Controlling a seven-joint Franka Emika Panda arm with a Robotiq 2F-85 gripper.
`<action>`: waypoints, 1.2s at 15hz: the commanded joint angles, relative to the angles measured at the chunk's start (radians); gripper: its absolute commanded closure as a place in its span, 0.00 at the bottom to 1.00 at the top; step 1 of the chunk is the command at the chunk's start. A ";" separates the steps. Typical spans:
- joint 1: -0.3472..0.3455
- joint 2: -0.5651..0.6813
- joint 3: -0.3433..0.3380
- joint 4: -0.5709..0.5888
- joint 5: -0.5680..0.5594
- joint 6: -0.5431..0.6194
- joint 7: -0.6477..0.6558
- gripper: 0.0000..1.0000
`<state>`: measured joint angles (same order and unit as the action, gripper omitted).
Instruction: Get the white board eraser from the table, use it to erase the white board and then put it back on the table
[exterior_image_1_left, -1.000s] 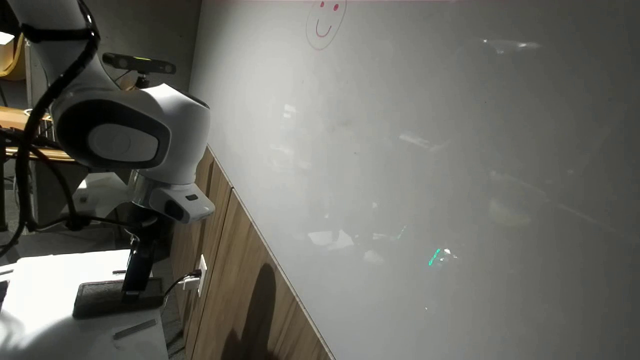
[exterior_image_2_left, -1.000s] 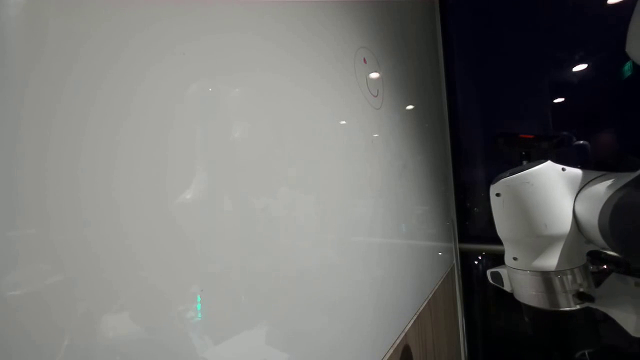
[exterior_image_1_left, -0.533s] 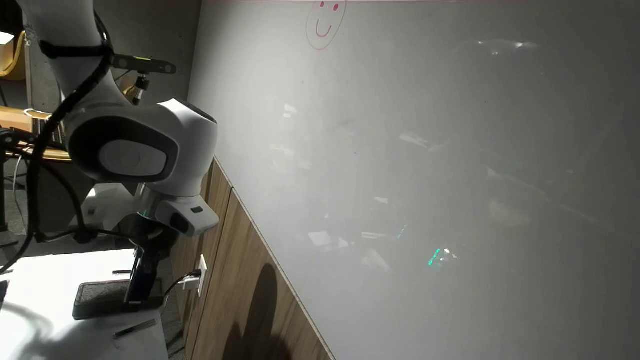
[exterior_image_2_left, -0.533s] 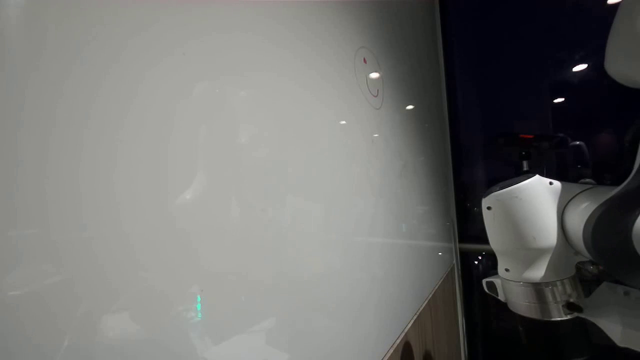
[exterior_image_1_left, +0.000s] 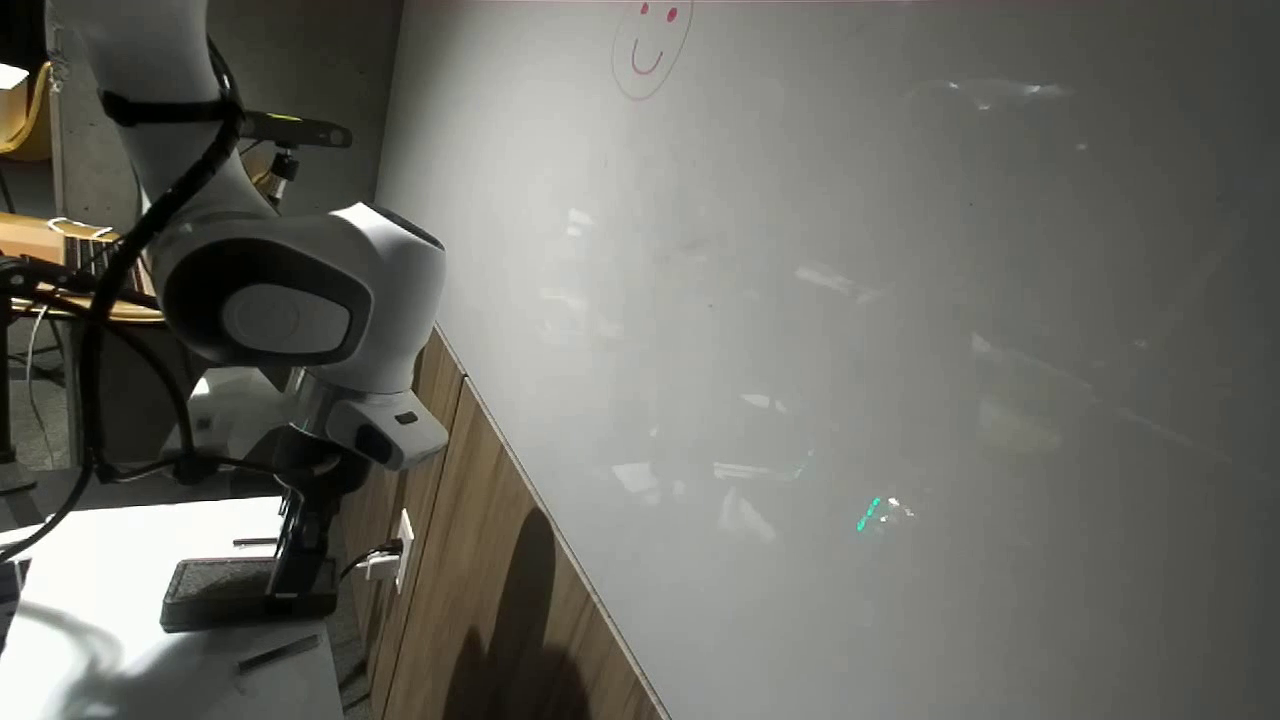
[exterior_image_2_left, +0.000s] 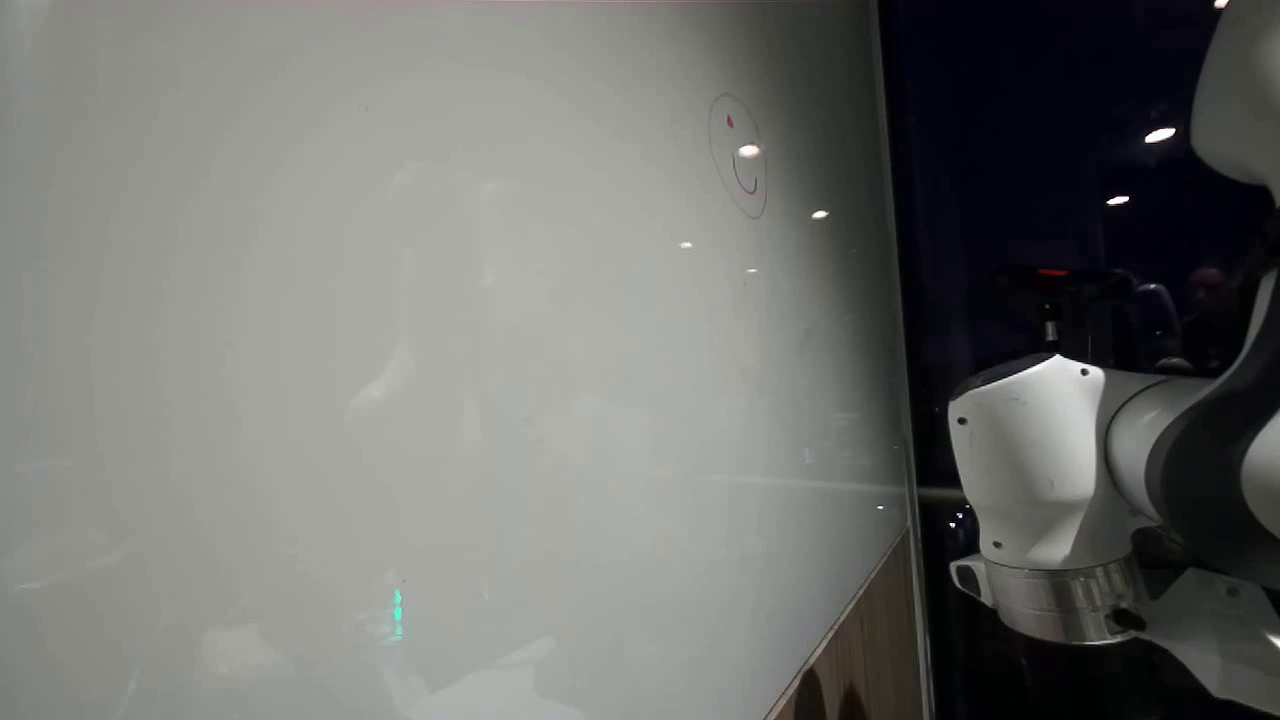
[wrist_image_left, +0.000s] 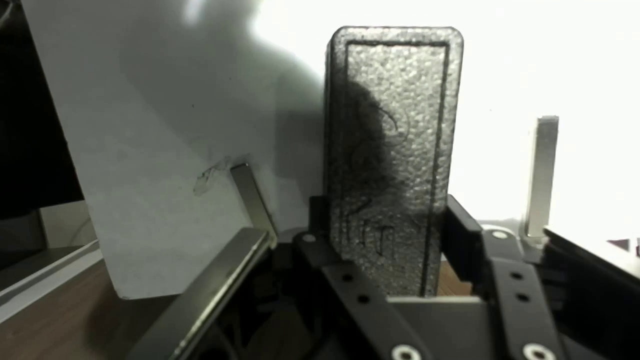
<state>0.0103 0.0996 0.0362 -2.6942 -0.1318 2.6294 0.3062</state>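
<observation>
Gripped near one end, not confirmed clear of the table (exterior_image_1_left: 110, 565)

Judged to be at the pick-up of the white board eraser (wrist_image_left: 395, 150). Held across the narrow width by the gripper (wrist_image_left: 387, 215), closed on both long sides in the wrist view. Placed on or barely above the table; cannot tell which.

Confirm firm contact on both long sides before raising. Lift slowly and straight up, expecting droop at the far end from so off-centre a hold. Rise clear of the thin strip (exterior_image_1_left: 278, 653), lying near one long side, before swinging across. Then turn the underside, presumably the wiping face but hidden here, toward the white board (exterior_image_1_left: 800, 380) and its red smiling face (exterior_image_1_left: 651, 52).

Against half a second earlier: note a slight advance of the arm (exterior_image_1_left: 285, 310) toward the white board in both exterior views. Note, in an exterior view, a similar shift of the white board eraser, thin strip and table edge. Suggests dragging of the table, not a clean lift; recommend less sideways motion. Find the red smiling face unchanged, not yet wiped.
</observation>
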 joint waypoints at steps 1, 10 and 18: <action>0.031 -0.043 -0.005 0.019 0.012 -0.039 0.017 0.69; 0.034 -0.295 0.011 0.080 0.090 -0.210 -0.009 0.69; 0.025 -0.543 0.009 0.173 0.204 -0.258 -0.020 0.69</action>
<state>0.0428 -0.3614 0.0422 -2.5470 0.0307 2.4055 0.2989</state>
